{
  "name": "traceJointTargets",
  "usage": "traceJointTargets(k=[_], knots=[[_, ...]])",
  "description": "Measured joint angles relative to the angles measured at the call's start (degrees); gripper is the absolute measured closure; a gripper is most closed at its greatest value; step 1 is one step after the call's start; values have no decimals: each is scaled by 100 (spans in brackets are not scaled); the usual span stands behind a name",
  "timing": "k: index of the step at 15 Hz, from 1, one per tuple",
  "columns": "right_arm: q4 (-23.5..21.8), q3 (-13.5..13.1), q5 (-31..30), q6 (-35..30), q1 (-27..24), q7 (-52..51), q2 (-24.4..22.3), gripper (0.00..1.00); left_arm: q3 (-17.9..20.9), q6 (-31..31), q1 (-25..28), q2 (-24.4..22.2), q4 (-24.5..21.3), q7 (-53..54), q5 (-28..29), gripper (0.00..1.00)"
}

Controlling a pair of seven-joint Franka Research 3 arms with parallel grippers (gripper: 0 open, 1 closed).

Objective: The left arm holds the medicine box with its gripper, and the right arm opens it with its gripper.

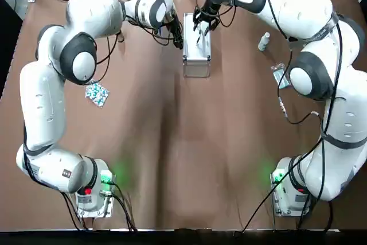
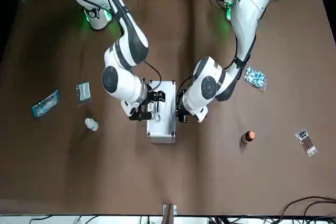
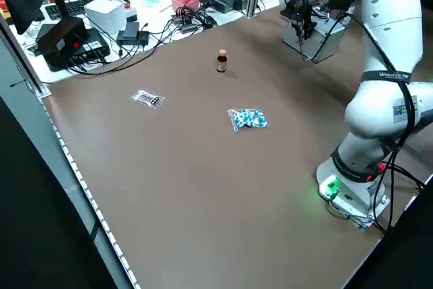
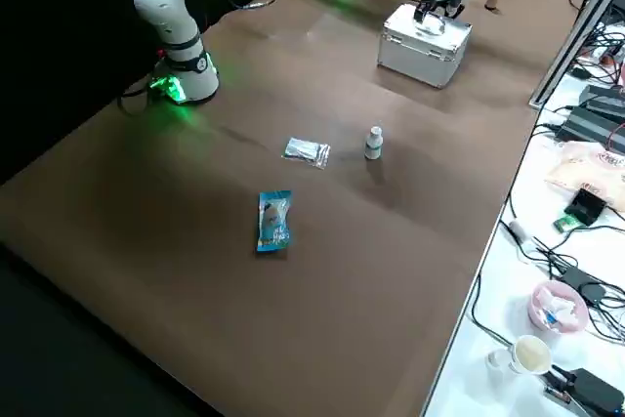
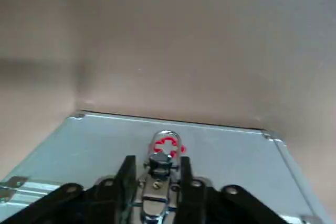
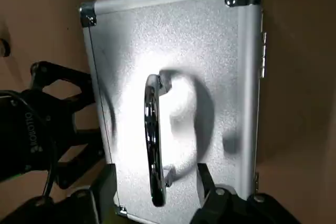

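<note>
The medicine box (image 1: 196, 53) is a silver metal case that lies at the far middle of the table, with a handle (image 6: 152, 140) on its top face. My left gripper (image 1: 178, 37) is against the box's left side. In the left wrist view its fingers (image 5: 127, 174) sit tight on either side of a latch (image 5: 157, 174) just below a red cross mark. My right gripper (image 1: 202, 24) hovers over the far end of the box top, open, and its fingers (image 6: 106, 182) straddle the handle without pinching it.
A blue pill pack (image 1: 96, 93) lies on the left. A white bottle (image 1: 264, 41) and a sachet (image 1: 279, 74) are on the right. A brown bottle (image 2: 247, 137), a strip (image 2: 306, 141) and a blue packet (image 2: 45, 103) lie farther out. Cables run along the far edge.
</note>
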Motion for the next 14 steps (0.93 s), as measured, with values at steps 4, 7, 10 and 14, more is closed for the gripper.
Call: traceJointTargets(k=[4, 7, 10, 14], knots=[[4, 1, 0, 262, 1, 1, 46, 30, 12, -38, -2, -1, 3, -47, 3, 70], [4, 1, 0, 295, 2, 2, 88, 30, 12, -38, -3, -1, 3, -53, 3, 70], [18, 1, 1, 298, 2, 2, 89, 39, 14, -38, -6, -1, 4, -69, 4, 70], [31, 0, 1, 300, 2, 2, 89, 41, 15, -39, -9, -1, 4, -122, 9, 70]])
